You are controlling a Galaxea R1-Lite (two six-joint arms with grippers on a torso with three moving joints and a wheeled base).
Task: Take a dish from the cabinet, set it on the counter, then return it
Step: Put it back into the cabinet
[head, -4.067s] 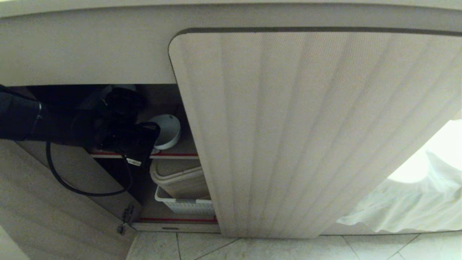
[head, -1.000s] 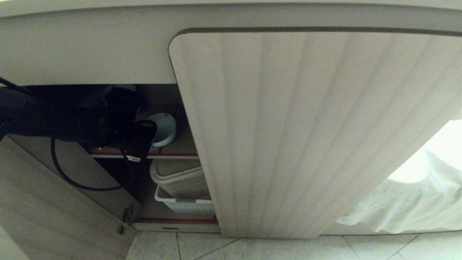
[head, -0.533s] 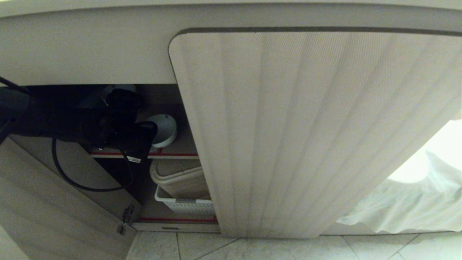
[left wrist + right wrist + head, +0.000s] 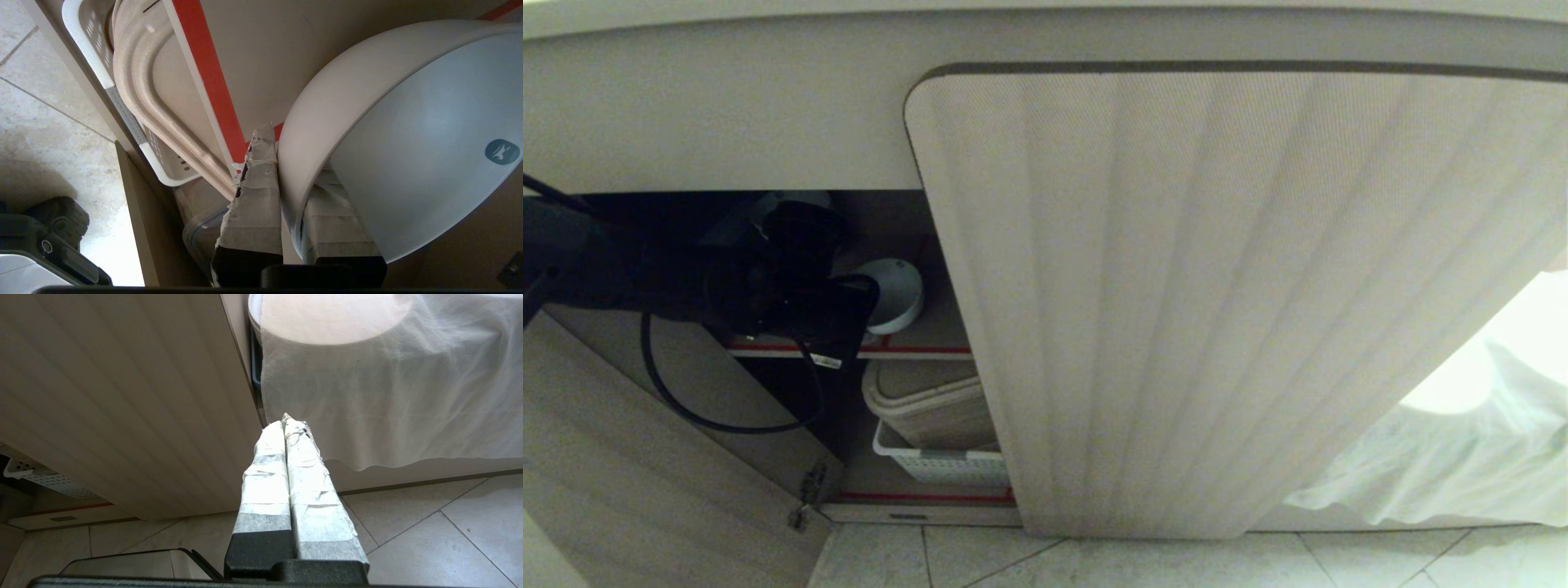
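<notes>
1. The dish (image 4: 392, 134), a small glossy white bowl, sits tipped on its side inside the cabinet (image 4: 1233, 294), over the upper shelf (image 4: 931, 331), whose front edge carries red tape. Whether it actually rests on the shelf board cannot be told.
2. The left gripper (image 4: 286, 143) is clamped on the dish's rim: one tape-wrapped finger (image 4: 255, 196) presses the outer wall, the other lies against the inner face.
3. In the head view the left arm reaches into the dark opening from the left, with the dish (image 4: 894, 294) just beyond its black wrist.
4. Below the shelf, a beige tray (image 4: 931, 404) stands in a white perforated basket (image 4: 943, 464) on the cabinet's bottom level.
5. To the right of the shelf, a ribbed door (image 4: 1217, 327) covers the rest of the cabinet front.
6. The right gripper (image 4: 284, 424) hangs well clear of the shelf, out before the ribbed door above the tiled floor (image 4: 429, 531), its taped fingers pressed together on nothing, near a white cloth (image 4: 388, 396).
</notes>
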